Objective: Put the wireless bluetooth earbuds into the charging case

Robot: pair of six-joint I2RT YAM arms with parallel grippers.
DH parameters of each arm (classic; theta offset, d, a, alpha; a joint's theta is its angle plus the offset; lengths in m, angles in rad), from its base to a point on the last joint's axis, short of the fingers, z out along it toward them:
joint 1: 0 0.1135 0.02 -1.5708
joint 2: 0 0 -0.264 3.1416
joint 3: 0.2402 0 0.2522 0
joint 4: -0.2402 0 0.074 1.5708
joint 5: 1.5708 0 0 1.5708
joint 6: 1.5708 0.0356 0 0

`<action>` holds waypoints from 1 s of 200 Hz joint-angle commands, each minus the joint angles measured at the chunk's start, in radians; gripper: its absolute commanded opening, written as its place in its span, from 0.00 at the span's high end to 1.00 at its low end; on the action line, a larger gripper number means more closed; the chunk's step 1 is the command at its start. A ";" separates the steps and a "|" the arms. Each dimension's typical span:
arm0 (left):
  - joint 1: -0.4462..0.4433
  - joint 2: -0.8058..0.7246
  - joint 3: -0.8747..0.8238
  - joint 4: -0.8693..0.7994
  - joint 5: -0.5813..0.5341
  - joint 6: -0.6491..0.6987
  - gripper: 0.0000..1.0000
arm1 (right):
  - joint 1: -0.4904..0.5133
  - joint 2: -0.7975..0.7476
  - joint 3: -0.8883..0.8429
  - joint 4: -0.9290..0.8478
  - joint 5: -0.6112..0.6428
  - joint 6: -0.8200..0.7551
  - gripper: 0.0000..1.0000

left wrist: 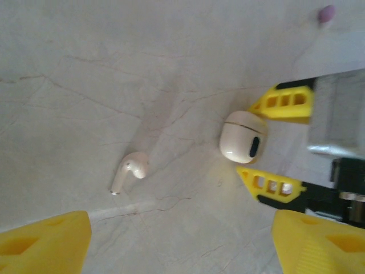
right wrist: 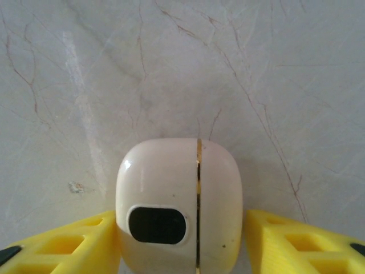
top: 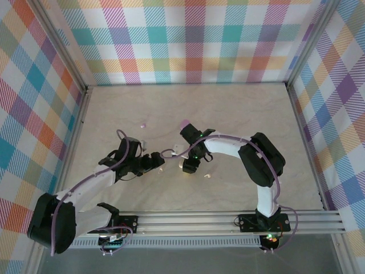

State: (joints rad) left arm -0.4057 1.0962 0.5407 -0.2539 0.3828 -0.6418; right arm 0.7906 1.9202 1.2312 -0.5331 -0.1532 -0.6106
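A cream charging case lies shut on the table, its gold seam and dark oval window facing up. My right gripper straddles it: the left finger touches the case and a thin gap shows at the right finger. The left wrist view shows the same case between those yellow fingers. A cream earbud lies loose on the table beside it. My left gripper is open and holds nothing, just short of the earbud. A light purple earbud lies farther off. From above, both grippers meet mid-table.
Another purple earbud lies on the marble table behind the left arm. A purple thing shows partly behind the right wrist. Plaid walls enclose the table on three sides, and a metal rail runs along the near edge.
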 commanded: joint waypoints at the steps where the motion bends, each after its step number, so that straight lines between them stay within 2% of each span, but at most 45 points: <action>1: -0.008 -0.098 -0.040 0.075 0.008 0.010 0.18 | 0.012 -0.073 -0.040 0.043 -0.059 0.023 0.44; 37: -0.007 -0.246 -0.075 0.082 -0.025 0.048 0.18 | 0.011 -0.145 -0.083 0.121 -0.062 0.046 0.46; 61: -0.007 -0.364 -0.113 0.127 0.008 0.125 0.18 | 0.011 -0.190 -0.102 0.155 -0.044 0.042 0.48; 73: -0.007 -0.434 -0.136 0.135 -0.021 0.137 0.18 | 0.012 -0.200 -0.114 0.170 -0.039 0.029 0.48; 98: -0.004 -0.529 -0.162 0.109 -0.059 0.135 0.17 | 0.011 -0.166 -0.077 0.113 -0.029 0.043 0.42; 110: -0.004 -0.528 -0.158 0.080 -0.059 0.126 0.17 | 0.011 -0.139 -0.043 0.077 -0.029 0.110 0.37; 140: -0.002 -0.459 -0.144 0.013 -0.049 0.106 0.18 | 0.012 -0.076 0.042 -0.050 -0.100 0.302 0.31; 159: -0.002 -0.413 -0.145 0.025 -0.032 0.090 0.18 | 0.011 -0.077 0.037 -0.071 -0.124 0.322 0.28; 200: -0.001 -0.336 -0.110 0.052 -0.016 0.104 0.18 | 0.012 -0.014 0.114 -0.183 -0.049 0.303 0.23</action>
State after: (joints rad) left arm -0.4053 0.7322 0.3931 -0.2092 0.3458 -0.5419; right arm 0.7963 1.8565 1.2823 -0.6125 -0.2127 -0.3298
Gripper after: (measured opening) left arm 0.817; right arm 0.754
